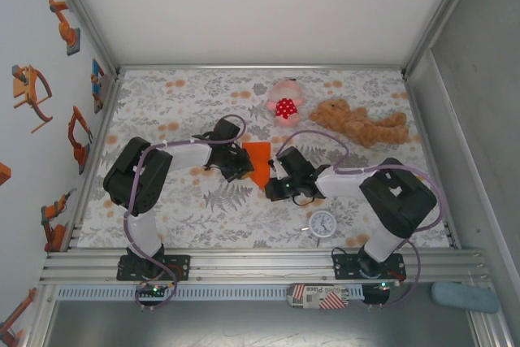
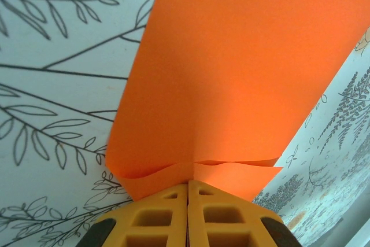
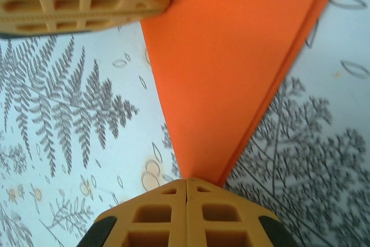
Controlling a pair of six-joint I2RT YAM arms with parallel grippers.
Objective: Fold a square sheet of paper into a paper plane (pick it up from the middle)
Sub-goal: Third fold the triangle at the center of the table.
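Creasing step. Left gripper (image 2: 188,184) closed at wide end of orange paper wedge (image 2: 231,73), right gripper (image 3: 186,182) closed at tip. Next: press crease flat.

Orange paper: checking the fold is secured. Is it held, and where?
Left gripper pinches the orange paper at an edge near its wide end; right gripper presses on its pointed tip.

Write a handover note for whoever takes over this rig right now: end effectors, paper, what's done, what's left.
Left end effector: shut, tips at one edge of the orange paper, where two flaps meet.
Right end effector: shut, tips at the paper's pointed end.
Paper: lying on the table between both arms.
Done: sheet folded into a tapered wedge.
Left: remaining folds; no finished plane yet.
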